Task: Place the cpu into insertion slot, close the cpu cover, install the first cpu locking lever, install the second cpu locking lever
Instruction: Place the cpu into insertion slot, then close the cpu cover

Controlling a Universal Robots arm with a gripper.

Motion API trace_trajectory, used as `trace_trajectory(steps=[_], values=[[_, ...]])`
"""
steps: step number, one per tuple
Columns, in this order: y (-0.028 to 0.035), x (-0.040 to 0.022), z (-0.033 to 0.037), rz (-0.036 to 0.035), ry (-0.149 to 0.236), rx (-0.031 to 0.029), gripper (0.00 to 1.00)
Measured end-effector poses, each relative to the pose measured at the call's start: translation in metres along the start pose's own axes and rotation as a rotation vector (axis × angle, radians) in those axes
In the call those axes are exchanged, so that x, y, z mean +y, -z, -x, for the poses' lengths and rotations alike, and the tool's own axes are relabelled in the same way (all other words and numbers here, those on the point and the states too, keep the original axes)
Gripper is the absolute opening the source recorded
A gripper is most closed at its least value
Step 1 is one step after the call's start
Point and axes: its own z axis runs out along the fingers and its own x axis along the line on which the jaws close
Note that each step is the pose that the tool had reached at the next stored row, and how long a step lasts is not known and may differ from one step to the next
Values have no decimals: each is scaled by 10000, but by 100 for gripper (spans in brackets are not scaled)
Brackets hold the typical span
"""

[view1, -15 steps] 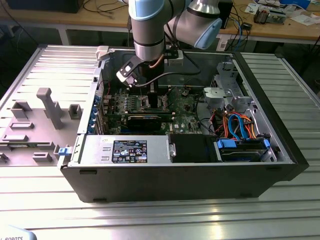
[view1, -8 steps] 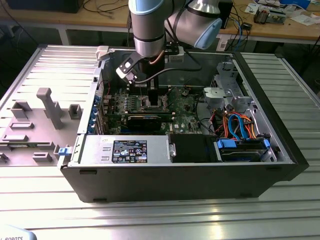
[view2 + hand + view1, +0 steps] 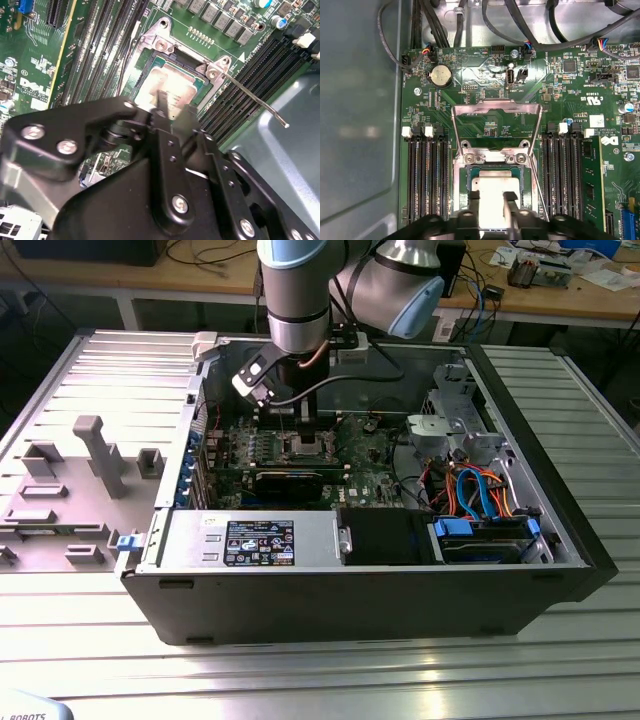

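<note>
An open computer case (image 3: 350, 600) lies on a ribbed metal surface (image 3: 300, 680), with a grey moulded tray (image 3: 80, 490) at the exterior view's left. Inside the case, the arm's fingers (image 3: 510, 202) are narrowly parted and empty, close over the cpu (image 3: 495, 182). The cpu sits in the insertion slot (image 3: 461, 190). The cpu cover (image 3: 496, 104) is tipped up and open. A thin locking lever (image 3: 255, 102) juts free beside the slot.

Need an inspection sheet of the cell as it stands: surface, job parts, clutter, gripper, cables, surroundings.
Surface: slatted metal table carrying an open computer case.
Job's things: cpu within the insertion slot; cpu cover swung open; one locking lever raised, not latched.
Clutter: grey fixture tray at the exterior view's left.
Grippers: the one gripper directly over the cpu.
Cables: orange and blue cables inside the case.
Surroundings: wooden benches behind.
</note>
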Motion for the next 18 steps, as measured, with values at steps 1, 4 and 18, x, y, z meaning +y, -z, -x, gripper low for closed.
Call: trace_trajectory(steps=[1,4,18], values=[[0,0,0,-1,0,0,29],[0,0,0,-1,0,0,17],[0,0,0,-19,-1,0,11]])
